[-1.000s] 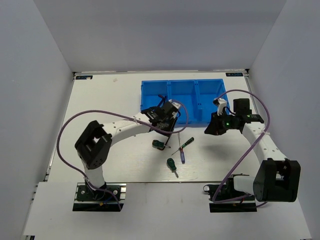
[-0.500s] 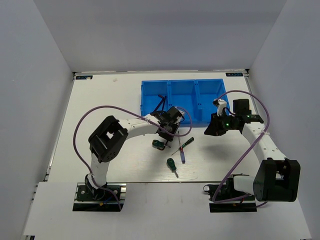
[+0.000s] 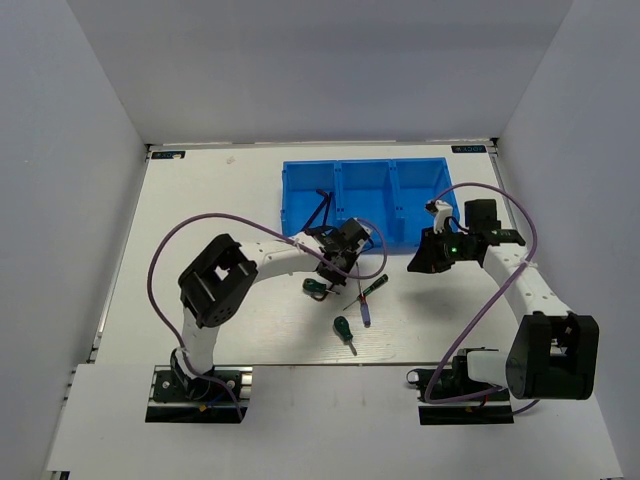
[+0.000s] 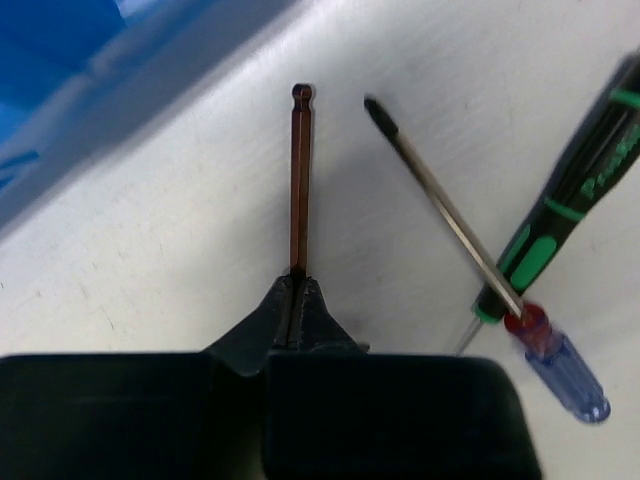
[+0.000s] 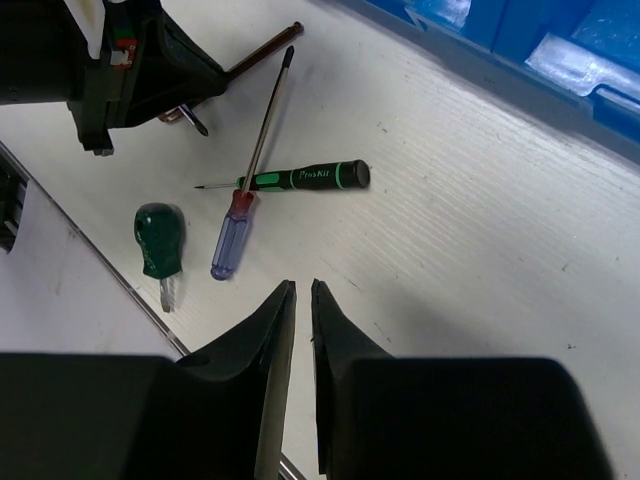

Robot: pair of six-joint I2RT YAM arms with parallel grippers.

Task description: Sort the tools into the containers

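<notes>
My left gripper [image 3: 341, 263] is shut on a thin brown hex key [image 4: 300, 180], low over the table just in front of the blue tray [image 3: 365, 164]. The key's long arm points toward the tray wall [image 4: 60, 70]. A blue-handled screwdriver [image 3: 365, 312] and a slim green-black screwdriver [image 3: 372, 287] lie crossed to the right of the gripper. One stubby green screwdriver [image 3: 316, 289] lies below the gripper, another [image 3: 344, 330] nearer the front. Dark hex keys [image 3: 322, 207] lie in the tray's left compartment. My right gripper [image 3: 421, 261] is shut and empty above the table, right of the tools.
In the right wrist view the blue-handled screwdriver [image 5: 232, 240], the green-black one [image 5: 310, 177] and a stubby green one [image 5: 158, 240] lie ahead of my fingers, with the tray [image 5: 520, 30] at the top right. The table's front edge runs close below the stubby screwdriver.
My left gripper has moved from the tray's front wall down toward the table, and now grips the hex key. The right arm has hardly moved.
</notes>
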